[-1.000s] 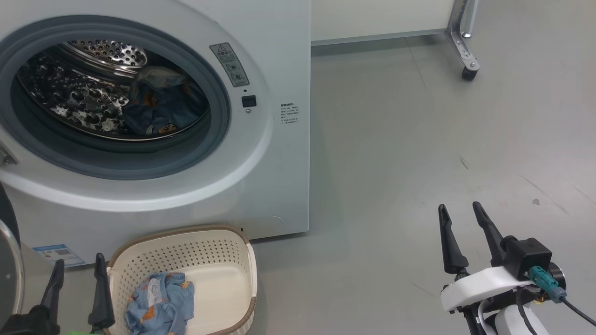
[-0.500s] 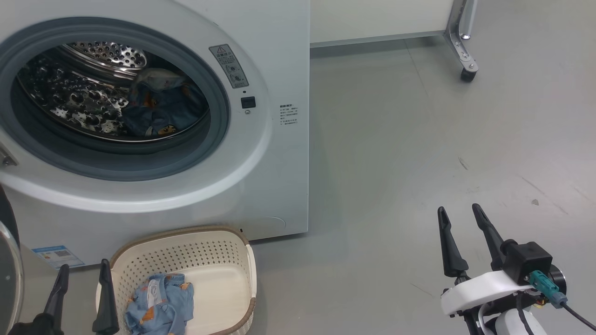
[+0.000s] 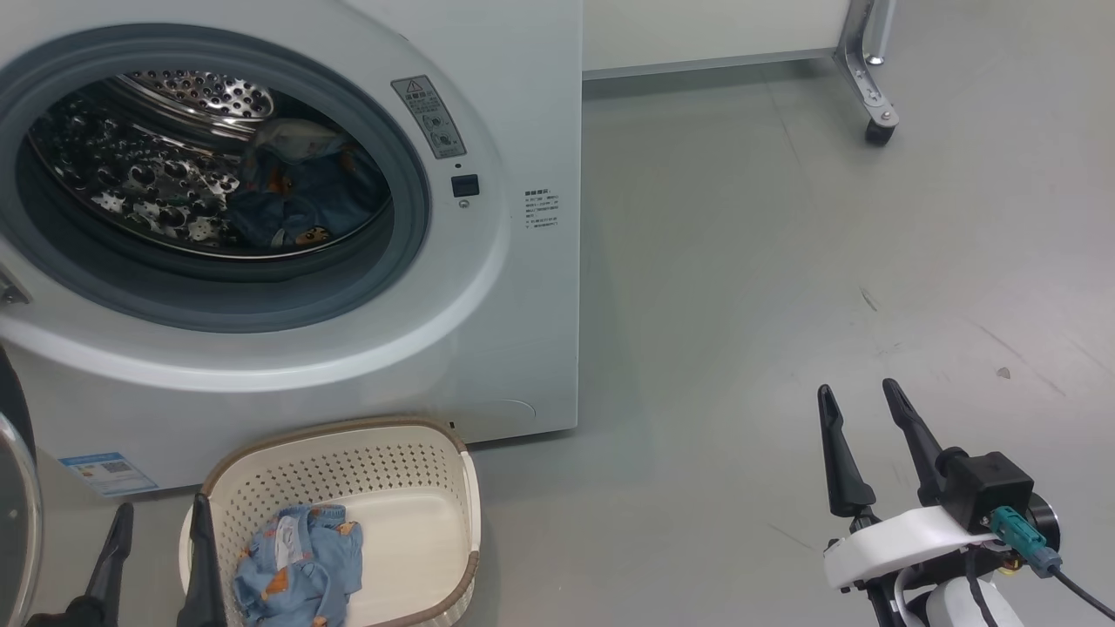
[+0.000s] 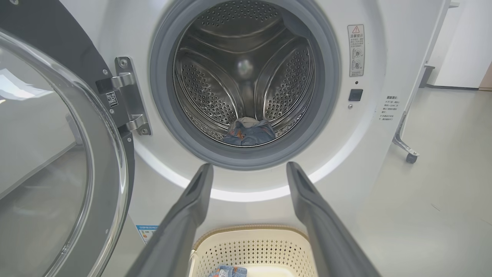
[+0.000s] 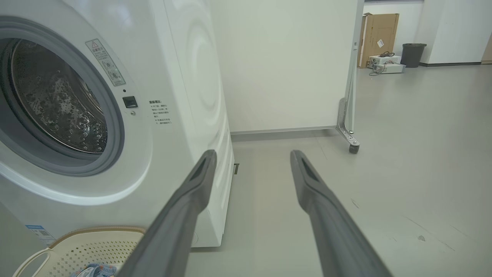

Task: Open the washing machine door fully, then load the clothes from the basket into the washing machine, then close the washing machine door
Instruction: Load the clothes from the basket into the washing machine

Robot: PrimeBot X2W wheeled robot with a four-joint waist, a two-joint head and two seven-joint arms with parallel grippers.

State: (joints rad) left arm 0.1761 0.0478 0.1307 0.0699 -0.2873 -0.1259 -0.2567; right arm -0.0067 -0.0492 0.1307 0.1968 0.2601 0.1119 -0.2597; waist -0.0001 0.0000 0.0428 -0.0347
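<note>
Left gripper point(image 3: 164, 521) and right gripper point(image 3: 857, 390) hung spread, empty. Head view showed a blue garment point(image 3: 300, 566) in the basket point(image 3: 375, 461); left wrist view showed the washing machine door point(image 4: 57, 173) swung wide, another garment point(image 4: 250, 132) inside the drum point(image 4: 215, 88).

Setting: an open indoor test space, a lab or demo hall in kind. The washing machine point(image 3: 523, 348) stands free on a wide, bare grey floor point(image 3: 784, 261), scuffed in places. Just behind it and to its right is a white partition panel point(image 5: 284, 65) on a metal leg with a caster point(image 5: 353, 148), so a movable backdrop. Far right, past the panel's edge, the floor runs on to white walls with dark skirting. There a cardboard box point(image 5: 378, 34) stands upright, with a grey bin point(image 5: 413, 55) beside it and white boxes with loose cables point(image 5: 386, 66) on the floor. The basket point(image 3: 348, 431) sits directly on the floor before the machine.
</note>
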